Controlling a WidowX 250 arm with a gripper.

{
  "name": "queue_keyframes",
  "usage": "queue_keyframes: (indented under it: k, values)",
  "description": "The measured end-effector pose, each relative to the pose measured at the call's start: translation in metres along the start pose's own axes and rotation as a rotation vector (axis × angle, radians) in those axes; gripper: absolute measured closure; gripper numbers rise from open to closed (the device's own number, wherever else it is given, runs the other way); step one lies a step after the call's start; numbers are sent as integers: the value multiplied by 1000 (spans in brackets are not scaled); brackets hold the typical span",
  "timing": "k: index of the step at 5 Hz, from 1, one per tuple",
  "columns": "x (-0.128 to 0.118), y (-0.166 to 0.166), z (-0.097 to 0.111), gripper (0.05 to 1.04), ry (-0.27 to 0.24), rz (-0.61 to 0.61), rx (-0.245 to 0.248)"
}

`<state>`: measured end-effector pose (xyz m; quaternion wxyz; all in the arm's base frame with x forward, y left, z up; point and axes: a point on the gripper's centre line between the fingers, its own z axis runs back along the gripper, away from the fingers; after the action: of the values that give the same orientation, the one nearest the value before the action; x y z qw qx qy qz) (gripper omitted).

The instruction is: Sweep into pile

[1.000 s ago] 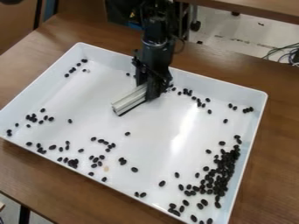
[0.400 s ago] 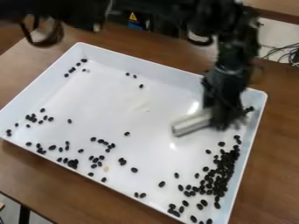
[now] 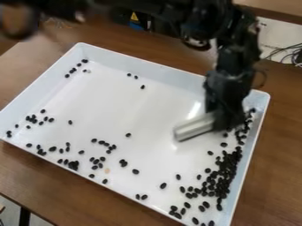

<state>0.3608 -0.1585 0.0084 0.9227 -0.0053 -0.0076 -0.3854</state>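
One silver bar (image 3: 194, 127), its end hidden, sits gripped in blurred jaws near dark beans (image 3: 224, 174).

place: lab | robot arm (image 3: 231, 62) | brown table (image 3: 282, 145) | loose cables (image 3: 282, 50) | yellow warning label (image 3: 134, 17)

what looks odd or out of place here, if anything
A pale bit near the tray's lower edge, left of centre: it stands out because the beans around it are black. Nothing else looks wrong to me.
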Motion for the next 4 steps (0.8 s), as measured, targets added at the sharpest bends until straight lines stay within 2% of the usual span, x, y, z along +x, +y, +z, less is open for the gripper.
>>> queue_keyframes:
  k: [1,2,3,4]
  values:
    - [-27,-11,13,731,-41,-54,-34]
    - [-52,-19,20,731,-45,-97,-47]
    - [-72,-30,21,731,-54,-87,-86]
    - [-77,-22,42,731,-63,-92,-18]
